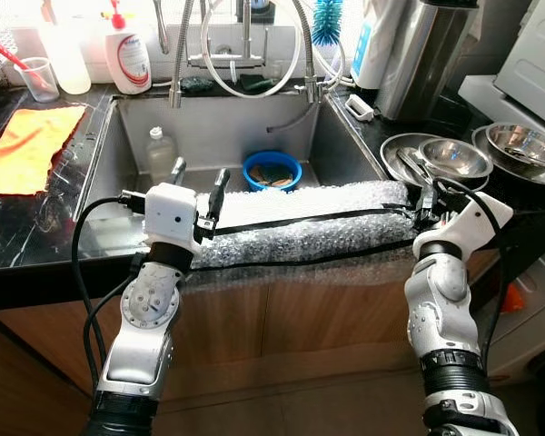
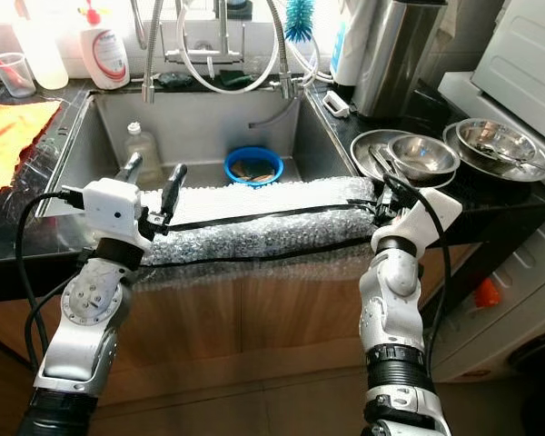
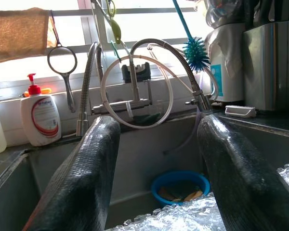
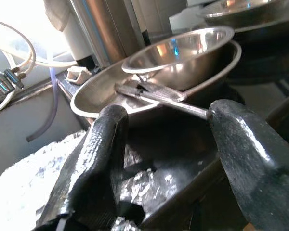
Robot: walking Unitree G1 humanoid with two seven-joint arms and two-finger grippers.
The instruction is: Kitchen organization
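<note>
A long roll of bubble wrap [image 1: 318, 222] with black bands lies across the front rim of the steel sink [image 1: 209, 136]. My left gripper [image 1: 200, 174] stands open at the roll's left end, with its fingers pointing over the basin. In the left wrist view the bubble wrap [image 3: 183, 216] lies low between the spread fingers [image 3: 82, 183]. My right gripper [image 1: 424, 195] is at the roll's right end on the black counter. It is open too, and the crumpled end of the wrap [image 4: 19, 187] lies by its fingers [image 4: 96, 159].
In the sink are a blue bowl [image 1: 272, 170] and a clear plastic bottle [image 1: 160, 154]. Stacked steel bowls [image 1: 454, 156] and a plate with utensils stand just beyond my right gripper. An orange cloth [image 1: 27, 145] lies on the left counter. The faucet hoses [image 1: 245, 54] and a soap bottle [image 1: 127, 54] are behind.
</note>
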